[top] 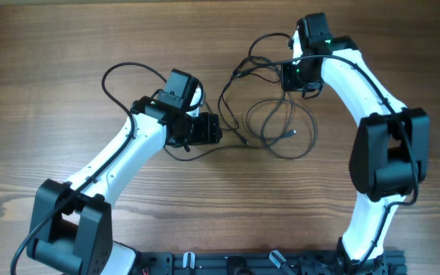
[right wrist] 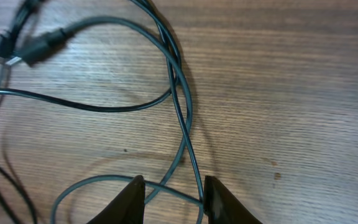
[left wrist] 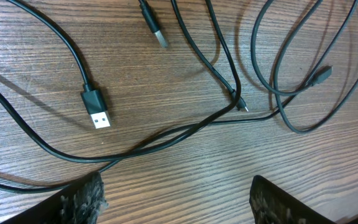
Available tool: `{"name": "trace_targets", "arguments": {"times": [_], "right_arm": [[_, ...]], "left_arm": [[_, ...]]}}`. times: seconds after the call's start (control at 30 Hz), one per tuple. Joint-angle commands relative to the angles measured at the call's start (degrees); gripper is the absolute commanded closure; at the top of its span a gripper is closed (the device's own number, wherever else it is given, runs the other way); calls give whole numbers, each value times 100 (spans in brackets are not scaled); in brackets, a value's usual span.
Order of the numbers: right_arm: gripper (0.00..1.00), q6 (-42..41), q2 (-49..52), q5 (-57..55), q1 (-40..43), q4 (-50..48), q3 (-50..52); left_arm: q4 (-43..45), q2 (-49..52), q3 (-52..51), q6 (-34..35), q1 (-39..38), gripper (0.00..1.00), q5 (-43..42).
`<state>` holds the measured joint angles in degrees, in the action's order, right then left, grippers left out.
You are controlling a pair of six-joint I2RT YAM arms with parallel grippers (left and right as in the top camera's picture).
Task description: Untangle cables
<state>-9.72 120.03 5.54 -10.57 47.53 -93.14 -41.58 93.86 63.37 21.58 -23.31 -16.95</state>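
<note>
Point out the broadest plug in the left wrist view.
The flat plug with the wide silver tip, left of centre; the three other plug ends are slimmer and lie farther right.

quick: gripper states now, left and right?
Left gripper: open, holding nothing.
Right gripper: open, a cable runs between its fingers, not clamped.

I see a matt, grained wooden counter (top: 44,46), cables (left wrist: 160,134) in smooth, glossy black sheathing, one plug (left wrist: 102,118) tipped in metal, and rough pads (left wrist: 82,198) on my left hand (left wrist: 176,202).
</note>
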Motion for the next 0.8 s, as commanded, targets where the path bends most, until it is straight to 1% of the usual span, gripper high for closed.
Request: {"name": "trace_targets", "arguments": {"times": [0.0, 0.3, 0.4, 0.43, 0.5, 0.53, 0.63, 0.73, 0.77], "right_arm": [[67, 72, 297, 94, 2, -68, 28], [67, 72, 632, 94, 2, -96, 28], [68, 70, 756, 96, 2, -31, 28], [74, 70, 761, 96, 2, -22, 28], [94, 72, 758, 232, 2, -9, 26], [96, 74, 758, 378, 2, 17, 26], [96, 92, 708, 1274, 2, 212, 15], [96, 442, 393, 2715, 2, 387, 15], [96, 682, 170, 3353, 2, 457, 15]], "left_arm": [[-7, 44, 33, 33, -11, 23, 50], [-11, 44, 33, 33, -11, 23, 50], [-46, 44, 33, 33, -11, 23, 50], [-46, 44, 33, 33, -11, 23, 50], [-46, 44, 33, 33, -11, 23, 50], [-46, 44, 33, 31, -11, 23, 50], [-46, 44, 33, 31, -11, 23, 50], [-46, 44, 33, 31, -11, 23, 52], [-46, 44, 33, 31, -11, 23, 50]]}}
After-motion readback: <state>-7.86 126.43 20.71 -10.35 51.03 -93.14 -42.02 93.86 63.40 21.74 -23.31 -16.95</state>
